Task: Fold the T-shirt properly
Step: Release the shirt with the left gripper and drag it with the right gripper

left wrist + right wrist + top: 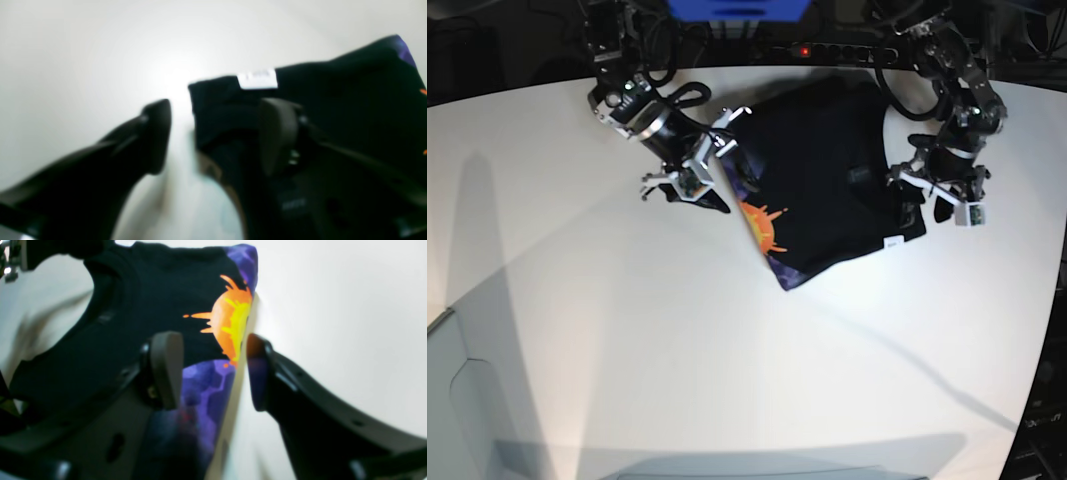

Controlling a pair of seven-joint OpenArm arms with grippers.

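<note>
Black T-shirt [827, 190] folded on the white surface [677, 350] near its far edge, orange sun print [230, 320] up, left end effector [213, 136] released astride the label-tag [257, 79] edge, right end effector [215, 370] released astride the printed edge

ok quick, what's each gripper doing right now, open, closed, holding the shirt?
Left gripper: open, straddling the T-shirt edge near the white label, not clamped.
Right gripper: open, straddling the printed edge, not clamped.
</note>
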